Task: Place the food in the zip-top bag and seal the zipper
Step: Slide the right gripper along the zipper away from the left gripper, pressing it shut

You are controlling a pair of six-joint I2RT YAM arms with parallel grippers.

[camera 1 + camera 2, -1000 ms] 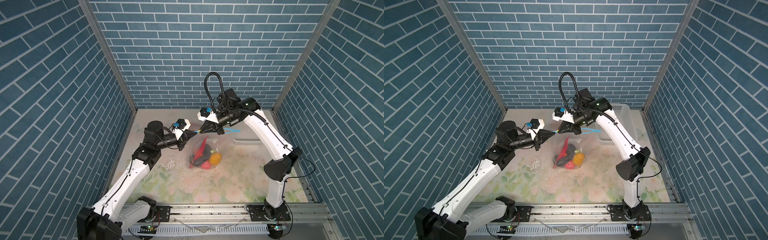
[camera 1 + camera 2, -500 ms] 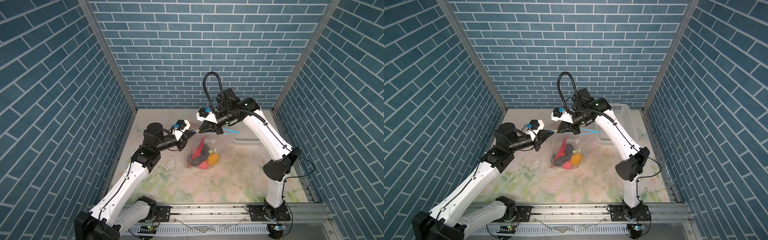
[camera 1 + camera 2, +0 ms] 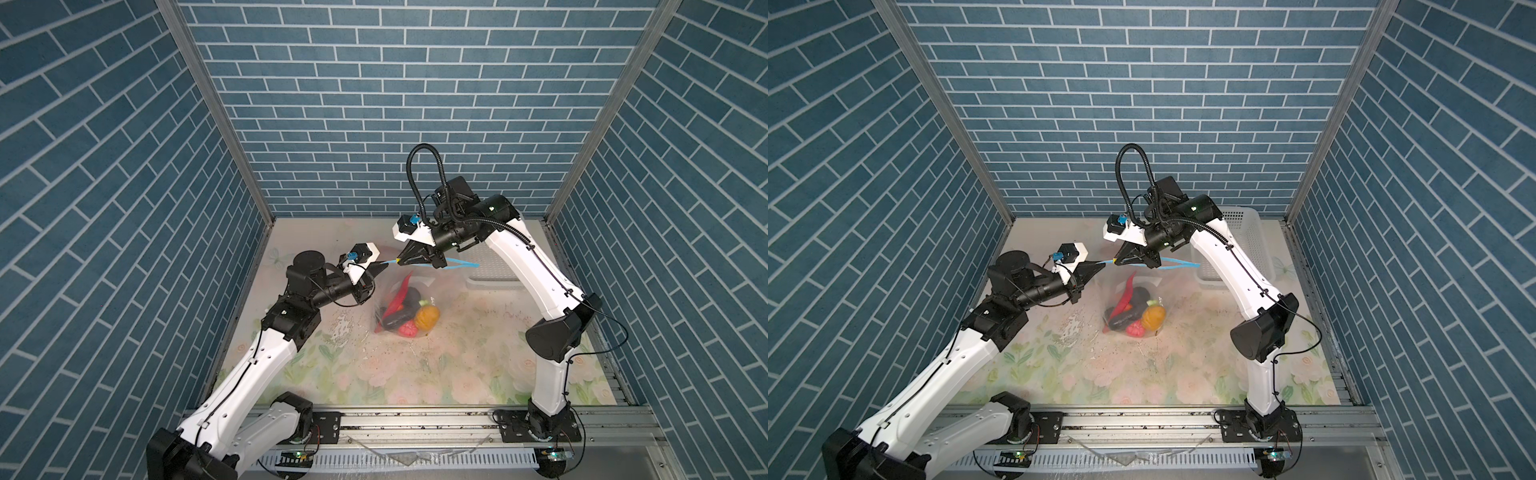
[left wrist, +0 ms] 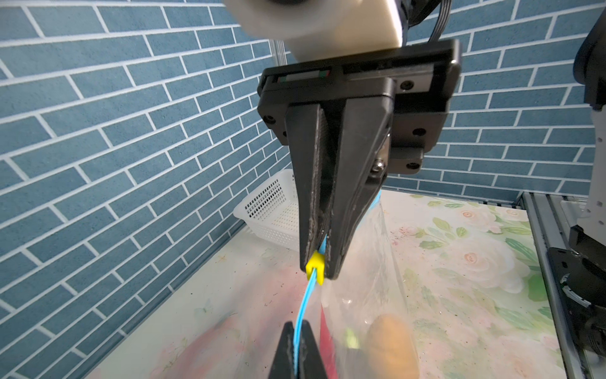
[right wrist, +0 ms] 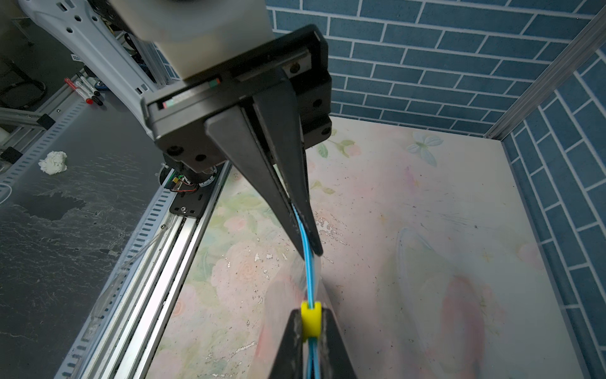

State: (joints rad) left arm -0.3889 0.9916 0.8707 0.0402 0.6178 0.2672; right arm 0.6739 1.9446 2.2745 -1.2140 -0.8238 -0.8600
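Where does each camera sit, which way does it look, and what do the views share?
Top view: high above the front, looking down at the table; both arms whole, zip-top bag held between them.
Top view: same head, same direction, nearly equal scene; white basket shows more.
Left wrist: on the left arm, looking past the left gripper along the zipper at the right gripper.
Right wrist: on the right arm, facing the opposite way, past its own jaws.
Shared: both wrist views show the yellow slider.

zip-top bag (image 4: 370, 262): clear glossy plastic | basket (image 4: 272, 210): white perforated plastic
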